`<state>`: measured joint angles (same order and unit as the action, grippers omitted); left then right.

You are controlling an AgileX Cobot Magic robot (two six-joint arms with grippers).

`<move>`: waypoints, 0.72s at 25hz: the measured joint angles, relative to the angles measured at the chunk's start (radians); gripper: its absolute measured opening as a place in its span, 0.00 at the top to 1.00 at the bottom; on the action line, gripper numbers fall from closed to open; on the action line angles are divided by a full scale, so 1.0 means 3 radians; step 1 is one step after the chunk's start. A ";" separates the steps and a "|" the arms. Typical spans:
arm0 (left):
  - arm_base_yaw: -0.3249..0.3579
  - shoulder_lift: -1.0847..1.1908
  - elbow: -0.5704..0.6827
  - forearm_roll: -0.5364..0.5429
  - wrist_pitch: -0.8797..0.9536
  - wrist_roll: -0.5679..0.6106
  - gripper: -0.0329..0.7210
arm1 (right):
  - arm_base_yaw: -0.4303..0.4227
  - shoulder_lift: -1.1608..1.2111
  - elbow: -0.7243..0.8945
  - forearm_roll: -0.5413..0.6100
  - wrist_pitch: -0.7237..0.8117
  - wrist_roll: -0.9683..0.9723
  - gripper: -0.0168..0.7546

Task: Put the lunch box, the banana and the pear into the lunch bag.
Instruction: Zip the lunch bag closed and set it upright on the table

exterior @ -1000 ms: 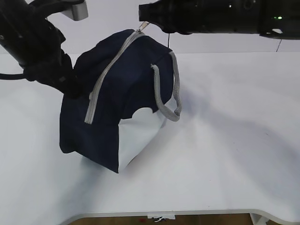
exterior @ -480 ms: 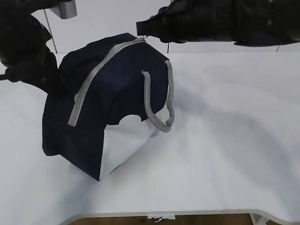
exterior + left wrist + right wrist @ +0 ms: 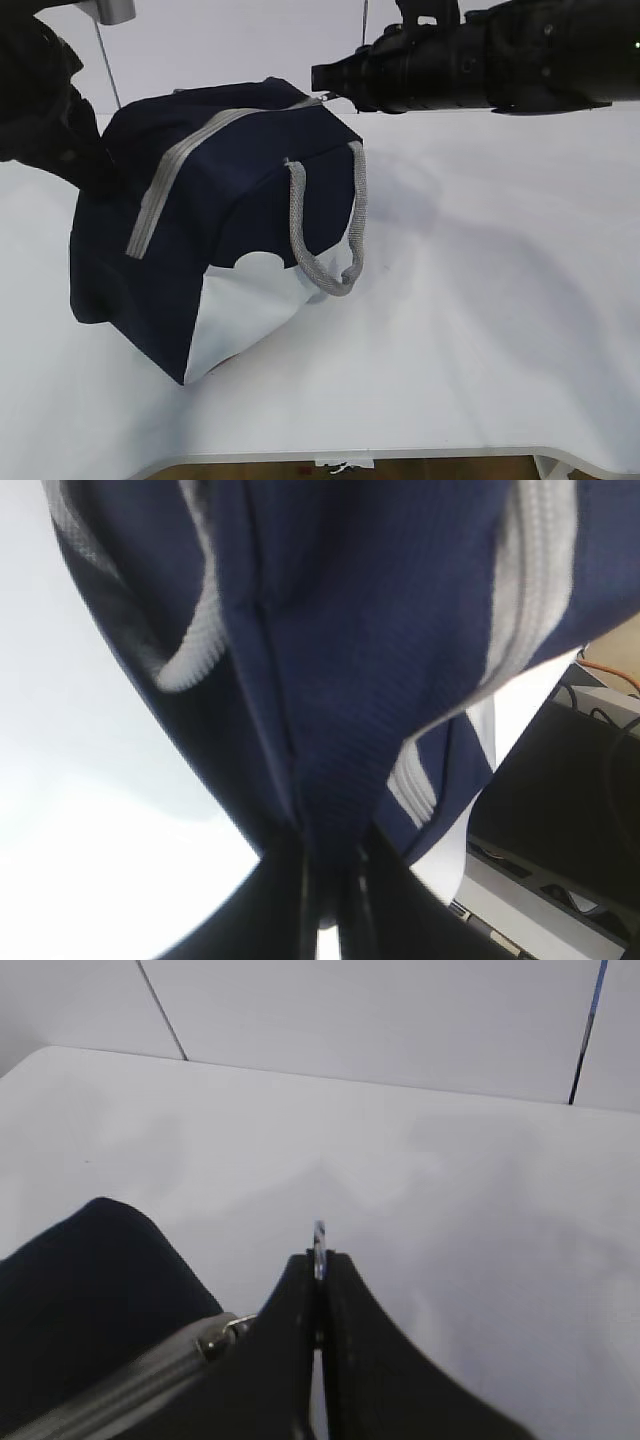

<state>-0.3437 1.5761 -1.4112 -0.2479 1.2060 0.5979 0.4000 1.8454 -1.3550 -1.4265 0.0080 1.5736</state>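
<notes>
1. The lunch bag [image 3: 215, 215] stood tilted on the white counter [image 3: 480, 300], its zipper [image 3: 165, 180] closed along the whole top as far as could be seen. The zipper's long axis ran from the near-left end of the bag up to the far-right end.

2. The right hand [image 3: 318, 1260] sat at the far-right end of that axis, in line with it. Its fingers were clenched on the metal ring pull [image 3: 319, 1235], which stood edge-on between them. In the right wrist view the slider [image 3: 215, 1340] lay just left of the fingers, joined to the ring.

3. The left hand [image 3: 330, 870] was at the opposite, left end of the bag. It was clenched on a fold of the navy fabric [image 3: 360, 680], beside a stretch of zipper tape. In the exterior view the left arm [image 3: 50, 110] covered this hand.

4. The governing relation: the zipper track lay between the two hands, the closed length stretching from the right hand toward the left. Judged from this, opening called for the right hand to draw the pull along that axis toward the left hand, which braced the bag.

5. The lunch box, the banana and the pear appeared in no view; their places could not be told.
</notes>
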 joint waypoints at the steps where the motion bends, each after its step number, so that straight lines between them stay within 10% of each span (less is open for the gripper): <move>1: 0.0000 0.0000 0.0000 -0.0006 0.0006 0.0000 0.96 | -0.0018 0.0035 -0.0008 -0.0002 -0.0027 0.0026 0.99; 18: 0.0004 -0.0013 0.0007 -0.0113 0.0057 0.0000 0.96 | -0.0201 0.0157 -0.0050 -0.0112 -0.0877 0.0277 0.99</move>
<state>-0.3424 1.5723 -1.4092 -0.2817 1.2230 0.5979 0.3396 1.8925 -1.3702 -1.4602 -0.2552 1.6567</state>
